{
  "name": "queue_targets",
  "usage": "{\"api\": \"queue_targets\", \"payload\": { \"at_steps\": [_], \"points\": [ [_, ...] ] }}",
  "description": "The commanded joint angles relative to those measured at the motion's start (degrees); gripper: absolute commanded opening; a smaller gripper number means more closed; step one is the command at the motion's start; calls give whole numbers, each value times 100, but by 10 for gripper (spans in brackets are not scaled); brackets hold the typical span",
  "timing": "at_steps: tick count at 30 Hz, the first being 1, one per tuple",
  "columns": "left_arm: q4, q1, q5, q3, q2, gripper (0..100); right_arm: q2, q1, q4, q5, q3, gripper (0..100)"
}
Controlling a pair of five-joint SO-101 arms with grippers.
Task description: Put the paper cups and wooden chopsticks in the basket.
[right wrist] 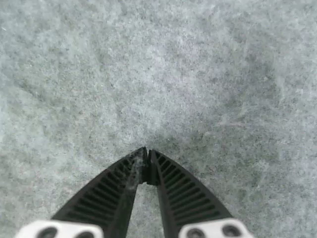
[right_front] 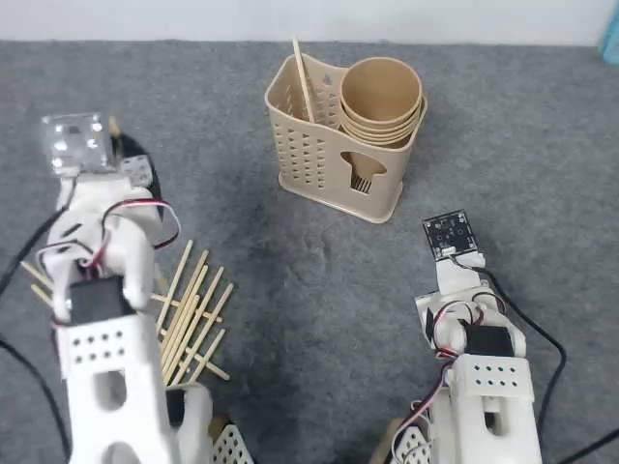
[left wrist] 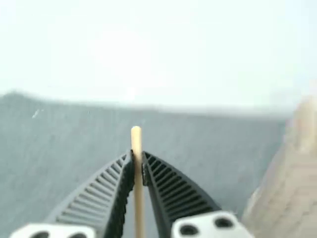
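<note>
The basket (right_front: 319,159), with stacked paper cups (right_front: 382,92) inside, was placed ahead of the left gripper (left wrist: 138,157), off toward the right arm's side. Loose chopsticks (right_front: 189,314) were spread behind that claw. One chopstick (left wrist: 136,141) was clamped in it, its long axis laid along the jaws and its tip pointed forward. The right gripper (right wrist: 147,152) was pressed together, empty.

Grey felt-like table covering (right_front: 319,290), pale wall (right_front: 193,17) along its far edge, teal object (right_front: 611,41) at one corner
</note>
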Motion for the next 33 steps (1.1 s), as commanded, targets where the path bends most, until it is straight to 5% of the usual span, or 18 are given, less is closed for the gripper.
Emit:
{"api": "queue_targets", "payload": {
  "at_steps": [1, 11, 21, 33],
  "points": [
    [-870, 642, 624, -453, -325, 13, -154, -4, -31, 53, -44, 8],
    [-4967, 2629, 1108, -1209, 932, 13, -154, -4, -31, 62, -44, 8],
    [-4774, 2664, 1090, -3248, 3657, 13, -154, -13, -48, 97, -53, 8],
    [-4782, 2479, 1090, -2123, 4484, 14, -154, -13, -57, 105, -62, 8]
  ]
}}
